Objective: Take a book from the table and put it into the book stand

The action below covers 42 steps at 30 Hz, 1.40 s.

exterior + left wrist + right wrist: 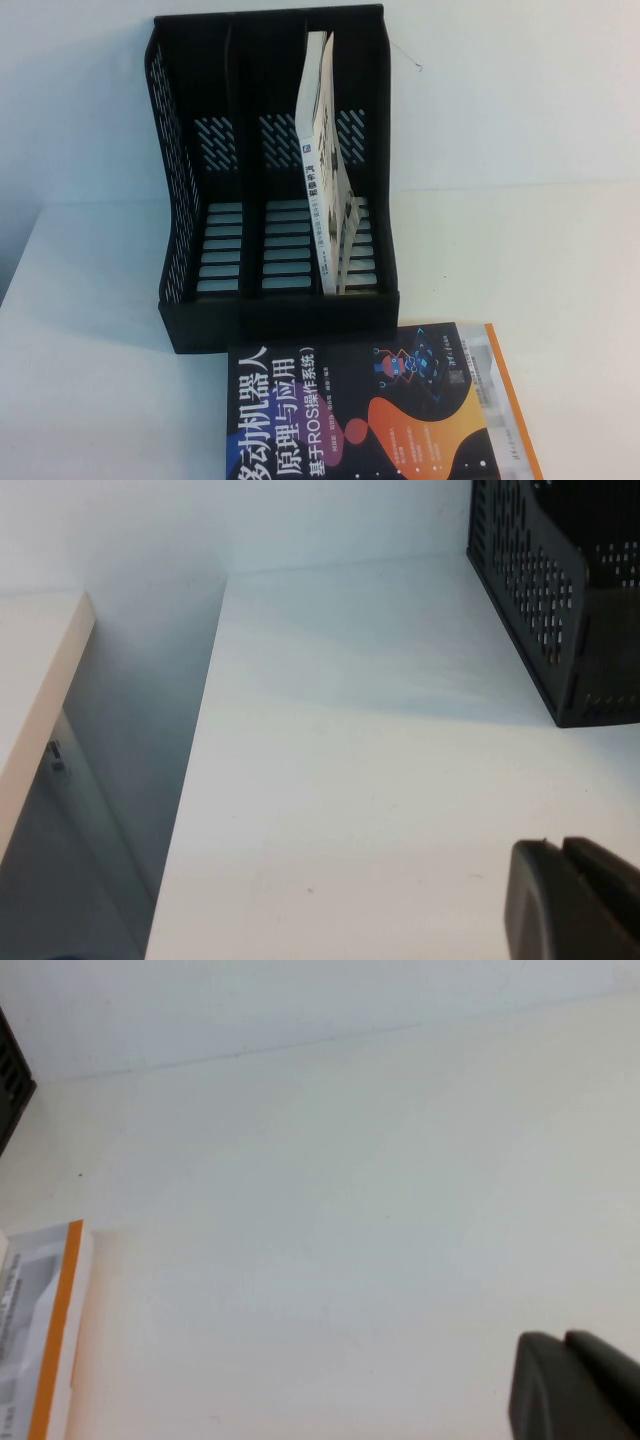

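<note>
The dark book (350,420) with a white Chinese title and orange, pink and purple shapes lies flat on the white table (90,350), just in front of the black three-compartment book stand (190,200). The stand's left and middle compartments are empty. Neither gripper shows in the high view. My left gripper (562,845) is shut and empty over bare table, left of the stand (560,610). My right gripper (565,1338) is shut and empty over bare table, right of the books.
A thin white-spined book (325,170) leans in the stand's right compartment. A white book with an orange border (505,400) sticks out from under the dark book's right side; its corner shows in the right wrist view (40,1340). The table's left edge (180,810) drops off.
</note>
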Available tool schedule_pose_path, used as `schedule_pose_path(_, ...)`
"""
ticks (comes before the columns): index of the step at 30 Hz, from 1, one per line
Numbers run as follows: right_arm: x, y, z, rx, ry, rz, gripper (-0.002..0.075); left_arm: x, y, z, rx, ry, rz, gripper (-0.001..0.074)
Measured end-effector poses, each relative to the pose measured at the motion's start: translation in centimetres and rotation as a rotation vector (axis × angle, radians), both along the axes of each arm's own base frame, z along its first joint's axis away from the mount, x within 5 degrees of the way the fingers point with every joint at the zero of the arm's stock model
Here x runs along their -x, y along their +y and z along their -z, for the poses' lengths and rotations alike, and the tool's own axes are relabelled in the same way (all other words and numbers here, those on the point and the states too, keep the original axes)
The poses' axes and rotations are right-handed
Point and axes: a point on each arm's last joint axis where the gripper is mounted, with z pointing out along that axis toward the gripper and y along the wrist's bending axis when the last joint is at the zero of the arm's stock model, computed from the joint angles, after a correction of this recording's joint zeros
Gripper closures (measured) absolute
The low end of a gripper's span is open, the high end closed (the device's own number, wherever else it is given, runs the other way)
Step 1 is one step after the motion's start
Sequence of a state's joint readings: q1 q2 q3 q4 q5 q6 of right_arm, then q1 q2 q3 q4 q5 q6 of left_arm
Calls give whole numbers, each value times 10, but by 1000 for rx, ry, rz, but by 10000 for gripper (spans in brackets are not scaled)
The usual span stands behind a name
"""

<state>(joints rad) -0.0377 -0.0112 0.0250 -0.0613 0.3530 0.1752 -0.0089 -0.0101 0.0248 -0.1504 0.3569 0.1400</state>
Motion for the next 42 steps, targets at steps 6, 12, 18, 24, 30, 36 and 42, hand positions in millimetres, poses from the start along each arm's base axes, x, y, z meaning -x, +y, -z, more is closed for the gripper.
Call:
schedule_pose_path(6, -2, 0, -5, 3, -69, -3, 728, -2, 1, -6, 2, -68, -9, 738)
schedule_pose_path(12, -5, 2, -36, 19, -411, -20, 728, -5, 4, -32, 35, -352, -52, 738)
schedule_pose_path(18, 1, 3, -65, 17, -733, -35, 728, 1, 9, -60, 48, -671, -104, 738)
schedule_pose_path(24, 8, 4, -78, 18, -901, -45, 728, 6, 11, -71, 51, -803, -125, 738)
schedule_pose_path(30, 10, 4, -82, 18, -949, -47, 728, 6, 12, -71, 51, -811, -126, 738)
schedule_pose_path(36, 12, 4, -84, 18, -974, -47, 728, 8, 11, -74, 32, -840, -123, 738)
schedule_pose_path(42, 10, 4, -84, 9, -936, -42, 728, 8, 8, -90, 26, -725, -89, 738)
